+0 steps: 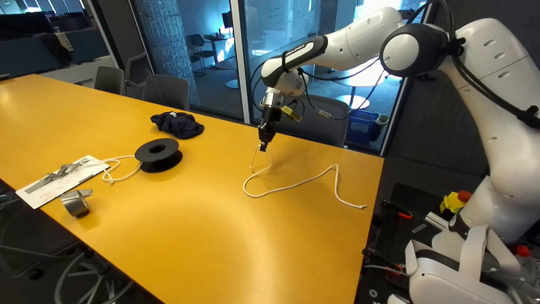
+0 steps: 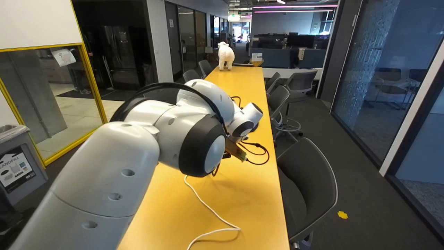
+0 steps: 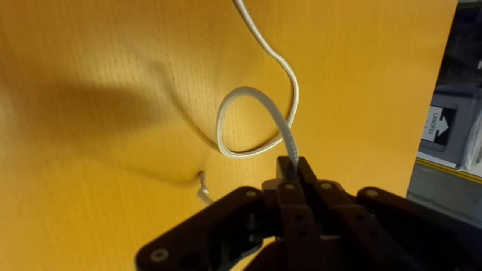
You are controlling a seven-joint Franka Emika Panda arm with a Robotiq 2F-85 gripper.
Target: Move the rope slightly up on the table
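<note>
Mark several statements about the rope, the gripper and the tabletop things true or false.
1. The gripper is shut on the rope. True.
2. All of this rope is off the table. False: much of it lies there.
3. A black spool rests on the table. True.
4. The tape roll sits inside the spool. False: it is apart, near the table's edge.
5. A dark cloth lies on the table. True.
6. This rope is straight throughout. False: it bends and curves.

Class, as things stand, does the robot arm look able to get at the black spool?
Probably not immediately: the gripper is shut on the rope and would likely need to release it first. In an exterior view, nothing covers the black spool; full reach is uncertain.
</note>
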